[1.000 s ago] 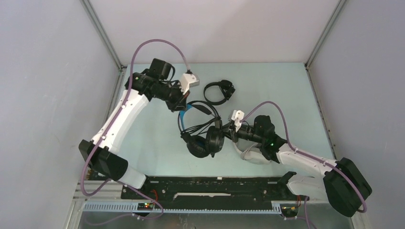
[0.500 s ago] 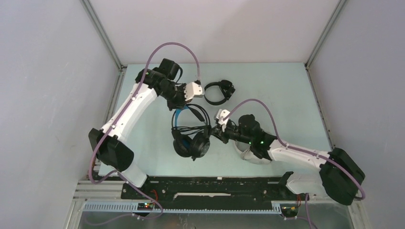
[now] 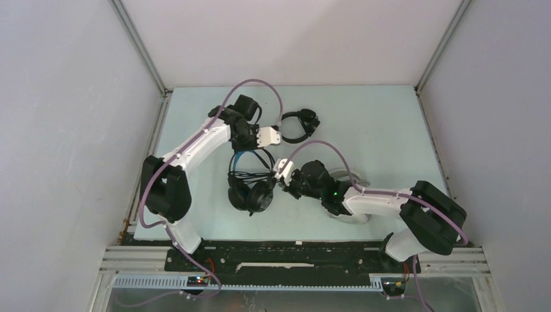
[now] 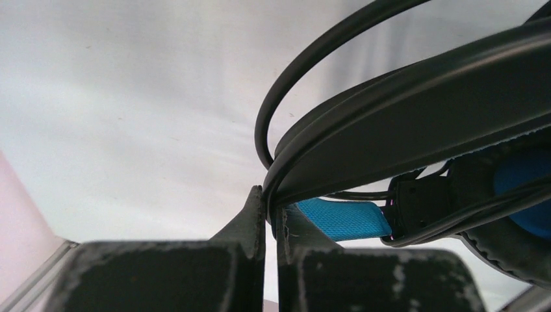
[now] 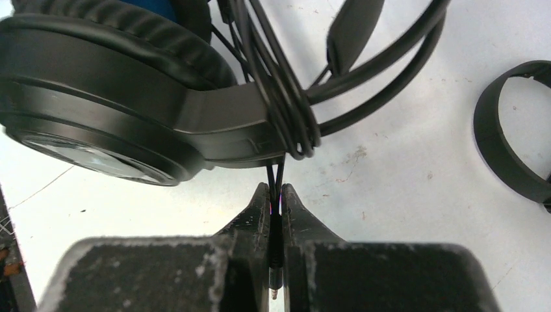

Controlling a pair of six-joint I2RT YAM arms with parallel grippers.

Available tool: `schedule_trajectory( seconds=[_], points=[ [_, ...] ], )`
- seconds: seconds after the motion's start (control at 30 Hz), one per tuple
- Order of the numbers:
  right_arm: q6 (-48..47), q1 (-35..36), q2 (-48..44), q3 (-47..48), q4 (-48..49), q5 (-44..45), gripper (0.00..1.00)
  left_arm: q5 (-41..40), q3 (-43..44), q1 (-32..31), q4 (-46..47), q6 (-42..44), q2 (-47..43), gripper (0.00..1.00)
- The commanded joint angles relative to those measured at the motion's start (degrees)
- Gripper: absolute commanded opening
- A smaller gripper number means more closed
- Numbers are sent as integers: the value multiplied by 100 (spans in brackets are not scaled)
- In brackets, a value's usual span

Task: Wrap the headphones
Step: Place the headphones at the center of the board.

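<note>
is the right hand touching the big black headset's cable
Touching. The right wrist view shows the right hand shut on the cable, which runs straight down between its closed jaws.

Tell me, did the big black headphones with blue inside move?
Yes. The big black headphones slid left, away from the small black headset, which stayed put.

Pale table [image 3: 390,130] bears a small black headset [image 3: 299,125] and white headset [image 3: 351,218].

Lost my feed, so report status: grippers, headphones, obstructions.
Left gripper shut on big headset, at the band. Right gripper shut on its cable. Small headset nearby, not touching.
</note>
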Motion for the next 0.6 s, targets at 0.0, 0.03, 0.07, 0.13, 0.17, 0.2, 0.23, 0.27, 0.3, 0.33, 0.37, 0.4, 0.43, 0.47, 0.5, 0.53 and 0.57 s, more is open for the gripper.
schedule_trajectory(
  seconds=[0.0, 0.03, 0.07, 0.13, 0.17, 0.2, 0.23, 0.27, 0.3, 0.33, 0.37, 0.4, 0.43, 0.47, 0.5, 0.53, 0.57],
  points=[
    [-381, 138, 104, 260, 94, 618, 0, -1668, -420, -14, 792, 839, 43, 0],
    [-442, 171, 143, 275, 102, 665, 0, -1665, -570, -49, 1028, 891, -21, 0],
    [-493, 184, 164, 280, 117, 711, 0, -1675, -694, -88, 1247, 946, -95, 0],
    [-554, 201, 225, 296, 152, 739, 0, -1725, -955, -210, 1542, 1054, -208, 1],
    [-573, 206, 260, 312, 162, 740, 0, -1721, -1029, -249, 1651, 1073, -253, 3],
    [-588, 214, 290, 327, 172, 735, 0, -1638, -1080, -274, 1709, 1078, -289, 5],
    [-612, 233, 324, 340, 180, 740, 0, -1546, -1123, -296, 1759, 1064, -355, 9],
    [-638, 251, 366, 354, 193, 740, 0, -1472, -1180, -318, 1805, 1052, -404, 11],
    [-659, 269, 402, 372, 205, 740, 0, -1421, -1232, -348, 1844, 1050, -447, 15],
    [-693, 283, 438, 403, 196, 740, 0, -1363, -1276, -375, 1887, 1050, -489, 19],
    [-726, 302, 481, 442, 180, 740, 0, -1289, -1312, -393, 1913, 1046, -534, 22],
    [-760, 312, 528, 482, 148, 740, 0, -1192, -1333, -408, 1916, 1037, -573, 25],
    [-811, 320, 574, 528, 121, 883, 0, -1073, -1365, -408, 1957, 1006, -623, 28],
    [-861, 336, 623, 565, 91, 931, 0, -956, -1388, -418, 1968, 978, -678, 31],
    [-929, 347, 657, 588, 86, 981, 0, -831, -1413, -423, 1980, 940, -745, 34],
    [-978, 351, 688, 600, 85, 1018, 0, -732, -1437, -427, 1998, 917, -806, 37],
    [-1017, 350, 704, 604, 93, 1050, 0, -636, -1467, -434, 2018, 898, -872, 40]
  ],
)
